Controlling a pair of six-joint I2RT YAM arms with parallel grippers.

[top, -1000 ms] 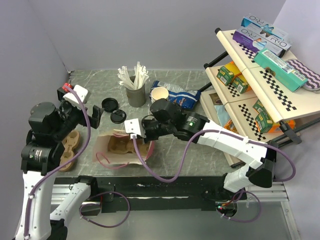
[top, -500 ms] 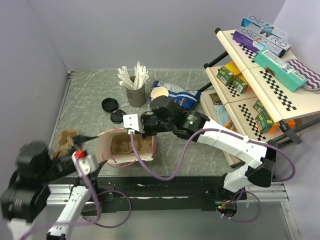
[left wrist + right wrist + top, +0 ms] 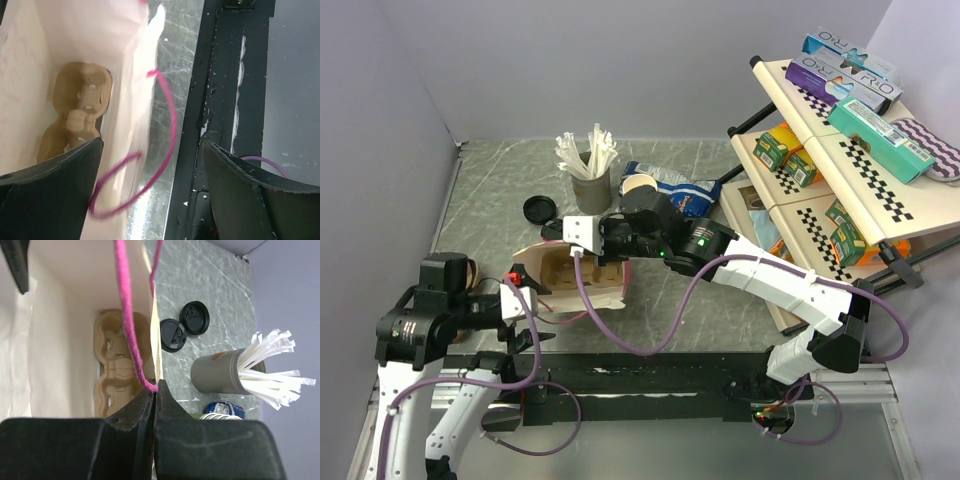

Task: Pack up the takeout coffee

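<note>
apparently thin paper bag (image 3: 582, 297), rim pinched by right gripper (image 3: 155, 390), left gripper (image 3: 152, 145) agape, empty

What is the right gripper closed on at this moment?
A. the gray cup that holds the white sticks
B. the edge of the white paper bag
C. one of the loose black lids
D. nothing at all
B: in the right wrist view the right gripper is shut on the mouth edge of the paper bag, beside its pink handle, while the black lids and the gray cup sit apart on the table.
</note>
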